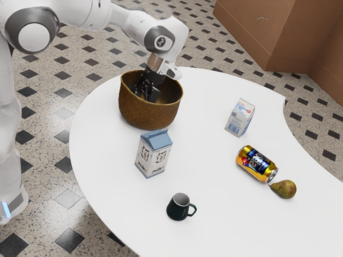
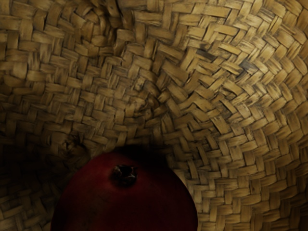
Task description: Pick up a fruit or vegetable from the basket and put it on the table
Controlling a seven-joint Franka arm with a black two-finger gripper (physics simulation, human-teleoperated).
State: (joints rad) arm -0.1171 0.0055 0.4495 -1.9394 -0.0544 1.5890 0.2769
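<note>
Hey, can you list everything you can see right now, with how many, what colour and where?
Basket: one, brown, woven, on the table
Pomegranate: one, dark red, inside the basket
Larger carton: one, white with blue top, near the basket
Smaller carton: one, white and blue with some red, beyond the can
Can: one, yellow and blue, lying on its side
Pear: one, green-brown, by the can's end
Mug: one, dark, upright on the table
Table: one, white
Floor: one, speckled with dark diamonds
Arm: one, white and grey, above the basket
Gripper: one, black, inside the basket
</note>
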